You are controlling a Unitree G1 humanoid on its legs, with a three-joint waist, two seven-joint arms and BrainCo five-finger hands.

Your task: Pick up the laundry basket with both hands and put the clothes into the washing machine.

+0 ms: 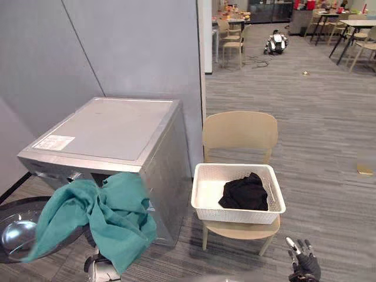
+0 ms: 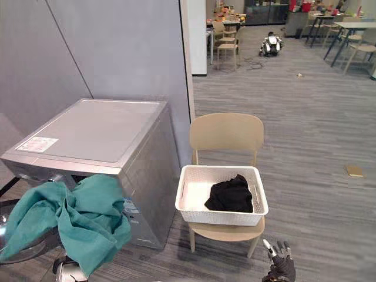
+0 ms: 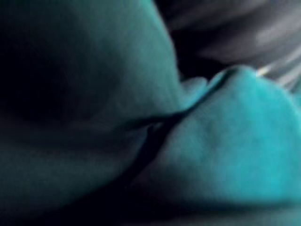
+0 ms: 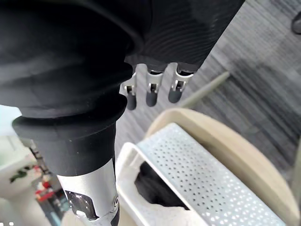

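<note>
Hanging teal cloth (image 1: pixel 100 214) fronting washing machine (image 1: pixel 111 126); white label (image 1: pixel 54 141) unreadable

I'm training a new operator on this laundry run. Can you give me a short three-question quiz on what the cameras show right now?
1. True or false: the white laundry basket stands on the floor.
2. What lies in the basket? A) a red towel B) a black garment C) nothing
3. Fill in: the cloth hanging in front of the washing machine is ___ in colour.

Key: 1 false, it stands on the wooden chair; 2 B; 3 teal.
</note>
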